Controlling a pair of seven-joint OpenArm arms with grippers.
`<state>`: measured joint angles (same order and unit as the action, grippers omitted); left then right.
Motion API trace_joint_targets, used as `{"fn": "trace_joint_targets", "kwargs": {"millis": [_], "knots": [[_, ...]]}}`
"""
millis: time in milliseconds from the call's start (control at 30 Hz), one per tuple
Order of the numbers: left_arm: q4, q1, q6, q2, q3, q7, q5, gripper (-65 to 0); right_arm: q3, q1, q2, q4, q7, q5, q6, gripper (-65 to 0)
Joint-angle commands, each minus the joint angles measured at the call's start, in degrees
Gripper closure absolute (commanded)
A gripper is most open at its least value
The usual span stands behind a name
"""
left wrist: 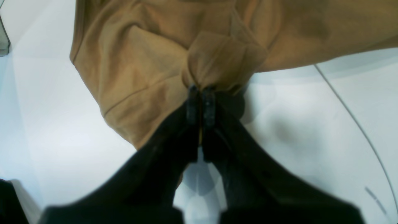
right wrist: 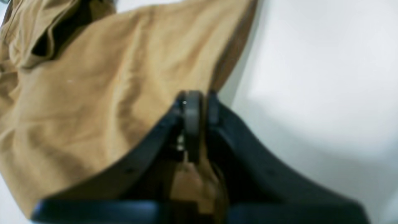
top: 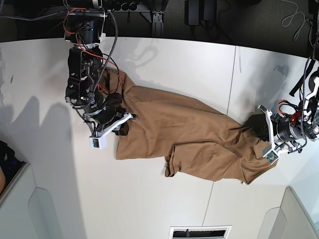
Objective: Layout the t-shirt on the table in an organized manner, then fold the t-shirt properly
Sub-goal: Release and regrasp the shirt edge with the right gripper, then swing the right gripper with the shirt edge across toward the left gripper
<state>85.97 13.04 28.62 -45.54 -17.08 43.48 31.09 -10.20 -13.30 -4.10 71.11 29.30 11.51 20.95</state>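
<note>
The tan-brown t-shirt (top: 189, 132) lies stretched and wrinkled across the white table (top: 50, 189), running from upper left to lower right in the base view. At the shirt's right end my left gripper (left wrist: 201, 90) is shut on a bunched fold of cloth (left wrist: 217, 59), and it shows as (top: 258, 130) in the base view. My right gripper (right wrist: 199, 98) is closing on the shirt's edge at its left end, with cloth showing between the fingers, and it shows as (top: 121, 125) in the base view. A folded flap (top: 172, 167) hangs at the shirt's near edge.
A thin dark seam (top: 231, 94) crosses the table under the shirt's right part and also shows in the left wrist view (left wrist: 351, 115). Dark equipment and cables (top: 199, 15) run along the far edge. A vent (top: 199, 232) and grey panels (top: 40, 209) sit at the near edge.
</note>
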Motion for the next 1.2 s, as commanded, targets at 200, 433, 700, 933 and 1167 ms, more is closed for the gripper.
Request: {"fn": "trace_joint_targets", "kwargs": {"millis": [200, 433, 700, 933, 1167], "knots": [[0.66, 1.57, -0.09, -1.25, 0.92, -1.64, -0.09, 0.0, 0.09, -1.09, -0.07, 8.46, 3.10, 5.97, 9.25, 0.0], [0.87, 1.51, 3.32, -5.70, 6.58, -0.76, 5.27, 0.0, 0.63, 7.45, 0.76, 29.75, 17.46, 21.05, 11.91, 0.0], [2.23, 1.07, 10.62, -8.35, 12.72, 7.67, 19.10, 0.0, 8.59, 22.51, 1.60, 42.69, 19.34, 29.64, 13.44, 0.0], [2.23, -1.95, 11.32, -8.44, 12.72, 7.78, 19.71, 0.0, 19.89, 27.32, 1.70, 45.92, 20.28, 24.15, 13.42, 0.0], [2.23, -2.91, 11.28, -8.46, 12.72, 7.80, 19.15, -5.4, 27.45, 27.12, 4.24, 45.90, 16.00, 16.13, 12.90, -20.4]]}}
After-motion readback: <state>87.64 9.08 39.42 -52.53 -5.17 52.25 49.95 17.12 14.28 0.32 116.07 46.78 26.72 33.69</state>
